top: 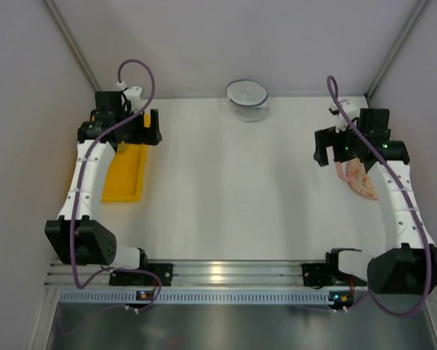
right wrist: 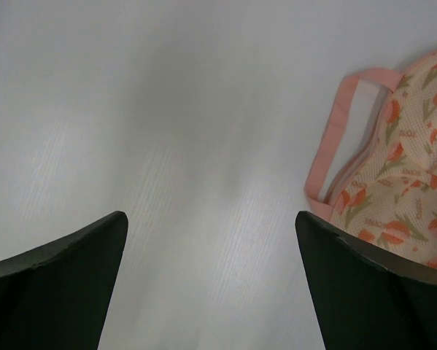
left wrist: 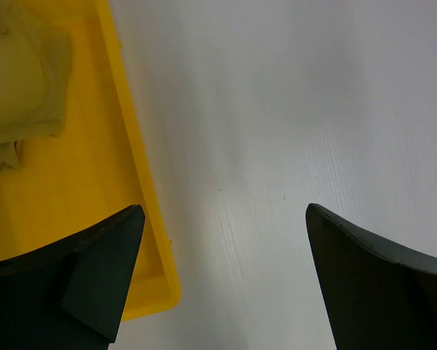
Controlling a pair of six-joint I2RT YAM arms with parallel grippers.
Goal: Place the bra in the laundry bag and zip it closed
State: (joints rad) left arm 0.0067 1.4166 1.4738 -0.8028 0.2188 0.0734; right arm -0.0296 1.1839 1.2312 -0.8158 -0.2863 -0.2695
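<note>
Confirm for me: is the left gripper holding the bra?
No, the left gripper is open and empty; the bra lies on the table by the right gripper.

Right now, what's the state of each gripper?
Left gripper: jaws open, holding nothing, by the rigid yellow plastic tray.
Right gripper: jaws open, holding nothing, beside the cream floral bra.

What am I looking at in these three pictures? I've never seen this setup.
Two robot arms are bolted at the table's near edge. The overhead picture looks down from behind them; the other two come from wrist cameras, the dark shapes being fingers. The left end effector hangs open at the edge of a yellow tray holding a mustard cloth item. The right end effector, also open, is near the printed bra. The clear laundry bag sits at the far edge. Nothing is held.
</note>
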